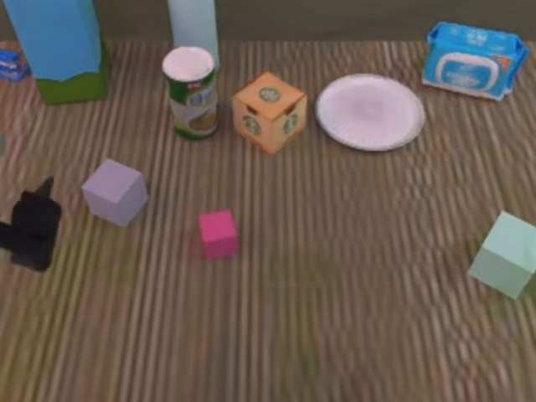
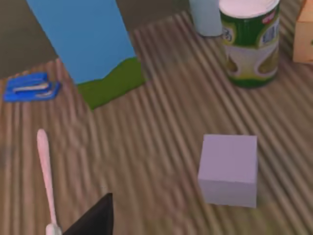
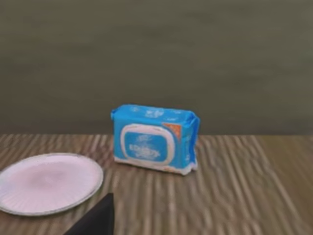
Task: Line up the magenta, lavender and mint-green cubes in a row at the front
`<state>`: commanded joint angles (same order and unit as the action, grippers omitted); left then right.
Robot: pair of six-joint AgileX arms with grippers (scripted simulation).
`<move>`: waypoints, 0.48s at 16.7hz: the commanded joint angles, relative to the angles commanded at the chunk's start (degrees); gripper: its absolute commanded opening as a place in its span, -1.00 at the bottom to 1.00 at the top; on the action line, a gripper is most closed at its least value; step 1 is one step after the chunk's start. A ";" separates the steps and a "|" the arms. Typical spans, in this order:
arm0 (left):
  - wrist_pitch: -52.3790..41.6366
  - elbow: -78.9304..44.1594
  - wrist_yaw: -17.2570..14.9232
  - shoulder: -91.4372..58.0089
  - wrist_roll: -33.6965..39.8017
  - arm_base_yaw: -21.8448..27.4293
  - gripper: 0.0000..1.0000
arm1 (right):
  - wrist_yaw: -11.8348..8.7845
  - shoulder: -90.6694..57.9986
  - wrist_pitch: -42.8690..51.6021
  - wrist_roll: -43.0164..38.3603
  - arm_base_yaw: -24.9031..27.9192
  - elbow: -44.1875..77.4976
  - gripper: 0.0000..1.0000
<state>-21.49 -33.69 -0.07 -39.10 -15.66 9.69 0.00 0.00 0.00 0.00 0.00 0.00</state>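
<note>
The lavender cube (image 1: 115, 192) sits at the left of the table, and shows in the left wrist view as the lavender cube (image 2: 230, 169). A smaller magenta cube (image 1: 218, 233) lies to its right, toward the middle. The mint-green cube (image 1: 505, 254) rests at the far right edge. My left gripper (image 1: 38, 209) hovers at the left edge, just left of the lavender cube and apart from it, open and holding nothing; one dark finger (image 2: 100, 215) shows. My right arm is out of the top view. One finger (image 3: 98, 218) shows in its wrist view, open and holding nothing.
Along the back stand a blue-and-green carton (image 1: 59, 50), a green can (image 1: 191, 92), an orange box (image 1: 268, 110), a pink plate (image 1: 370, 111) and a blue wipes pack (image 1: 473, 60). A blue stapler (image 2: 32, 87) and a thin pink stick (image 2: 46, 176) lie at the far left.
</note>
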 joint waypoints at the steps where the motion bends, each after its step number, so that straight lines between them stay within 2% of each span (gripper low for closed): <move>1: -3.22 -4.78 0.00 -6.57 -2.24 1.37 1.00 | 0.00 0.00 0.00 0.00 0.00 0.00 1.00; 8: -25.79 -37.20 -0.21 -51.73 -17.75 10.95 1.00 | 0.00 0.00 0.00 0.00 0.00 0.00 1.00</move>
<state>-47.27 -70.89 -0.28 -90.83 -33.41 20.64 0.00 0.00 0.00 0.00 0.00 0.00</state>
